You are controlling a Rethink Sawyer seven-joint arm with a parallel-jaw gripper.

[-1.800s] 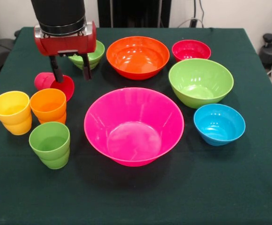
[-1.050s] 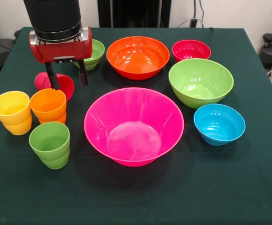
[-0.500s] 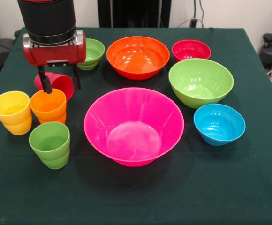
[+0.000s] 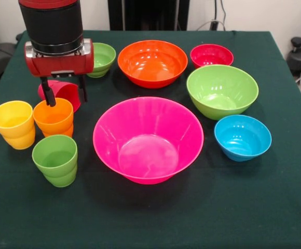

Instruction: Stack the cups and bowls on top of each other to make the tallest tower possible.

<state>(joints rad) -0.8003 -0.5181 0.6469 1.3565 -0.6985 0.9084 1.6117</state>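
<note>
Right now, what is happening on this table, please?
The robot's tool hangs open over the red cup, which lies on its side behind the orange cup. One finger is at each side of it, but nothing is lifted. The yellow cup and green cup stand upright. No tower is begun: the pink bowl is empty and all bowls sit apart.

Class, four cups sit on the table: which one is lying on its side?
The red cup, beneath the hand; the yellow, orange and green cups stand upright.
</note>
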